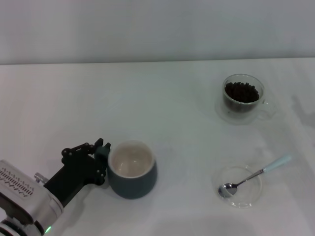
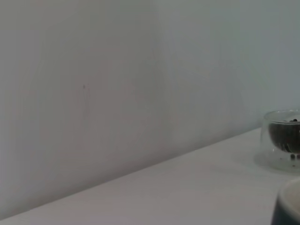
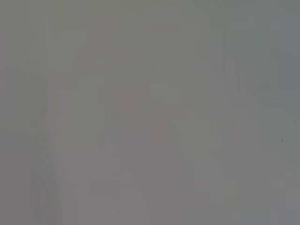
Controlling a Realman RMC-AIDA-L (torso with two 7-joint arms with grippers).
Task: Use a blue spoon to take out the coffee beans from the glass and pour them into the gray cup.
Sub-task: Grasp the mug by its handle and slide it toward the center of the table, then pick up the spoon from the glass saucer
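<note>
Jaws of the left gripper [image 1: 102, 156] clamp the gray cup [image 1: 132, 169] handle; right arm unseen.

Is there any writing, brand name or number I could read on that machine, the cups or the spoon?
Left arm's silver wrist housing: rows of dark marks that look like print, too small and blurred to read.
Gray cup, glass, blue spoon, clear dish: no text, label or logo visible.
Left end effector, black, beside the gray cup: no marking legible.
Both wrist views: nothing readable.
</note>
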